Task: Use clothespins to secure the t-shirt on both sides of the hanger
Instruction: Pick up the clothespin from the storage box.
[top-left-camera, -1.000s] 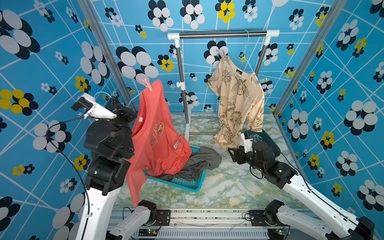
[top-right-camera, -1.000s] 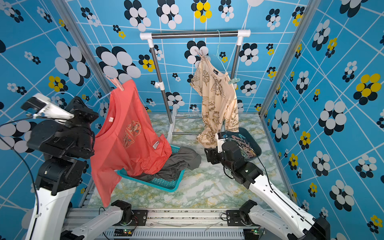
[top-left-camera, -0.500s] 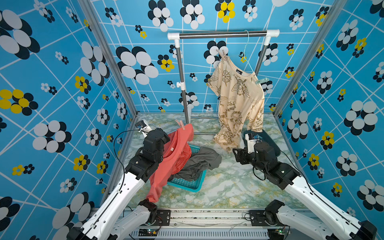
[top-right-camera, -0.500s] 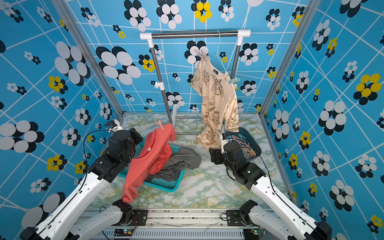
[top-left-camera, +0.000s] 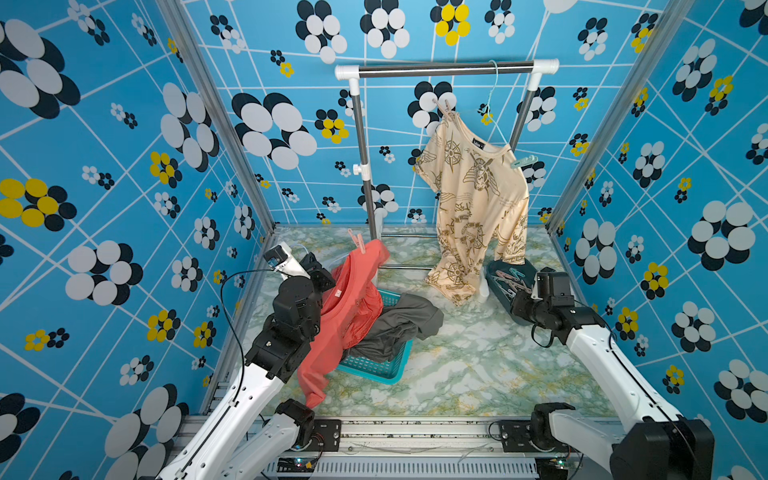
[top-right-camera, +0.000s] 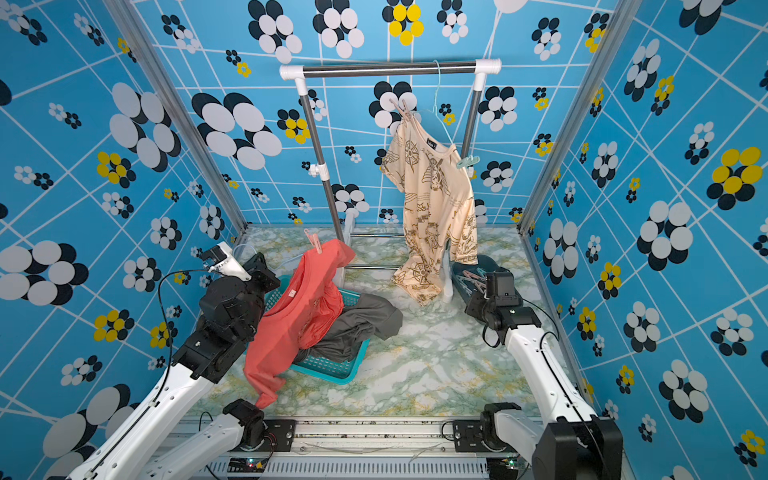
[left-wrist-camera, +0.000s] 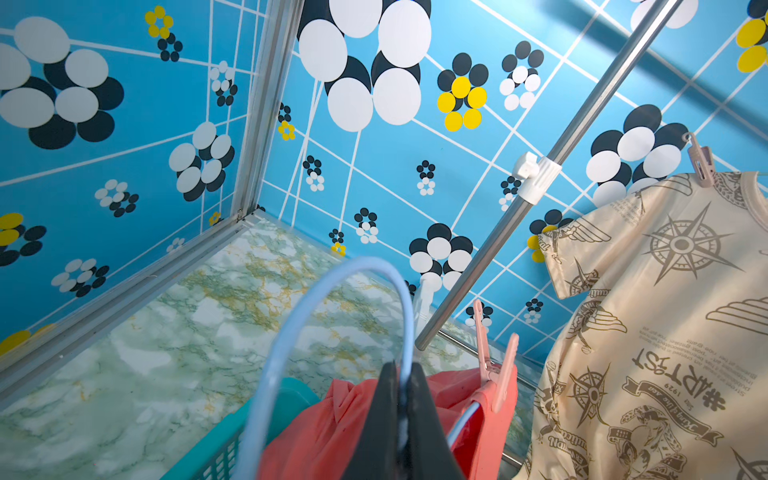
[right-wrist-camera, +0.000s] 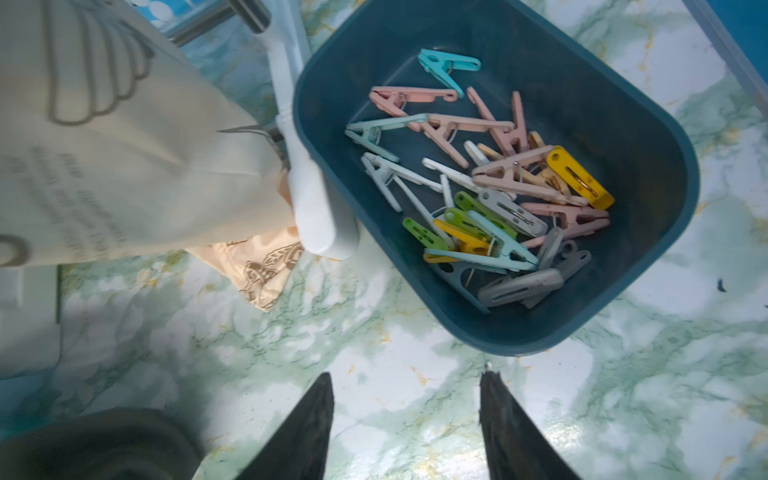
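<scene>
A coral t-shirt (top-left-camera: 353, 316) hangs on a light blue hanger (left-wrist-camera: 291, 316), bunched low over the basket. My left gripper (left-wrist-camera: 401, 368) is shut on the hanger's wire just below the hook. A pink clothespin (left-wrist-camera: 494, 357) clips the shirt to one shoulder of the hanger; it shows in both top views (top-left-camera: 356, 241) (top-right-camera: 312, 241). Loose clothespins (right-wrist-camera: 498, 187) in pink, mint, green, yellow and grey lie in a dark teal bin (right-wrist-camera: 623, 124). My right gripper (right-wrist-camera: 407, 376) is open over the marble table just short of the bin, holding nothing.
A beige printed t-shirt (top-left-camera: 478, 199) hangs pinned on a hanger from the clothes rack (top-left-camera: 444, 68); its hem reaches almost to the bin (top-left-camera: 492, 266). A teal basket (top-left-camera: 374, 365) holds a grey garment (top-left-camera: 399, 324). Blue patterned walls close in on three sides.
My left arm has come down from high up, bringing the hanger and coral shirt low over the basket. The right arm has moved right and down from the beige shirt's hem towards the bin.
</scene>
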